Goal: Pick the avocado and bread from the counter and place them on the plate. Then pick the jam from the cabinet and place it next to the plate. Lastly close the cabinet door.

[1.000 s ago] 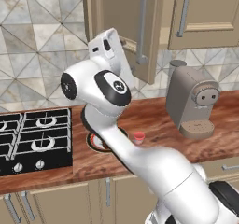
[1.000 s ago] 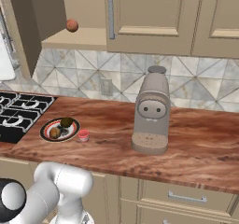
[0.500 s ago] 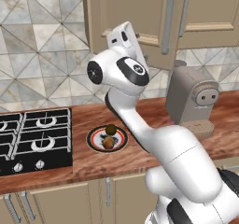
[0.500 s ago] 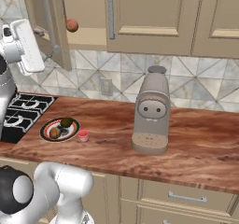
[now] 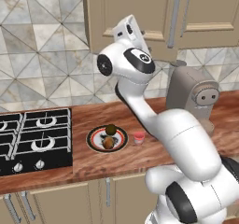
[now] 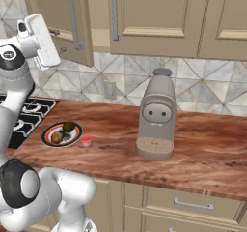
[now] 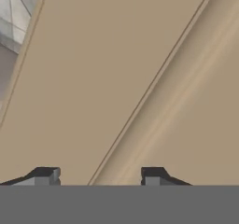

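Note:
The white plate (image 5: 92,139) (image 6: 46,136) rests on the wood counter (image 5: 93,160) with the dark avocado (image 5: 111,129) (image 6: 69,126) and the golden bread (image 5: 108,143) (image 6: 57,137) on it. Just right of the plate stands the red jam (image 5: 139,137) (image 6: 86,140). My gripper (image 5: 132,26) (image 6: 44,41) (image 7: 100,174) is raised against the outer face of the tan cabinet door (image 5: 140,8) (image 6: 60,18) (image 7: 116,78), which hangs partly ajar. It is open and holds nothing.
A grey coffee machine (image 5: 191,94) (image 6: 157,115) stands on the counter to the right. A black gas hob (image 5: 32,136) (image 6: 24,120) lies left of the plate. More closed wall cabinets (image 6: 193,18) hang to the right.
The arm stayed up at the cabinet door, and the door has swung partway toward closed. The fingers are apart.

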